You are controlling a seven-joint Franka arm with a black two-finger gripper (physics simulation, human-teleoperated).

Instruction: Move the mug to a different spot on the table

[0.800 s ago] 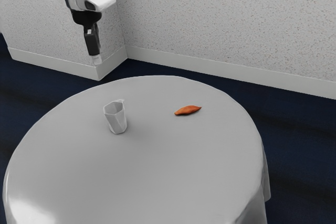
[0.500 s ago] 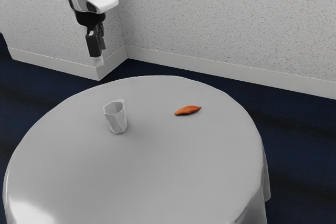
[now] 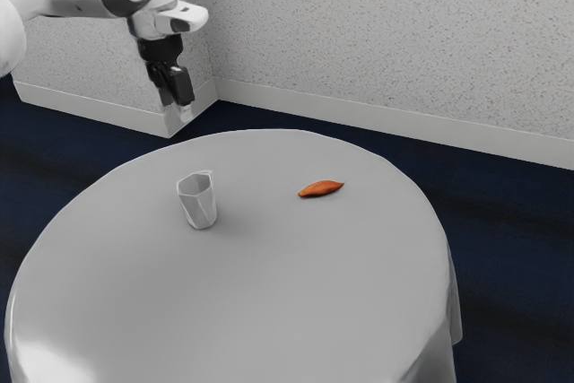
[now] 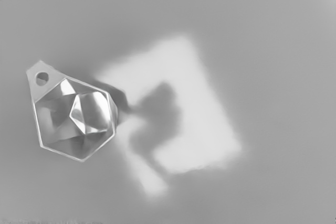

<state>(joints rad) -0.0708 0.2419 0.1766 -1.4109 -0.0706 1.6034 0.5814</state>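
A pale grey faceted mug point(image 3: 198, 201) stands upright on the round table point(image 3: 269, 302), toward the exterior view's left. My gripper point(image 3: 184, 112) hangs high in the air over the table's far left edge, above and behind the mug and well apart from it, holding nothing. In the wrist view the mug point(image 4: 73, 116) is seen from above, open mouth up, with a small handle tab pierced by a hole. It lies off to one side of my hand's shadow on the table point(image 4: 252, 35).
A small orange object point(image 3: 320, 189) lies flat on the cloth to the right of the mug. A white speckled wall with a projecting corner point(image 3: 179, 60) stands behind the table. Dark blue floor surrounds it.
My hand has moved toward the exterior view's right and lower, closer to the table's far edge. The mug and the orange object have stayed still.
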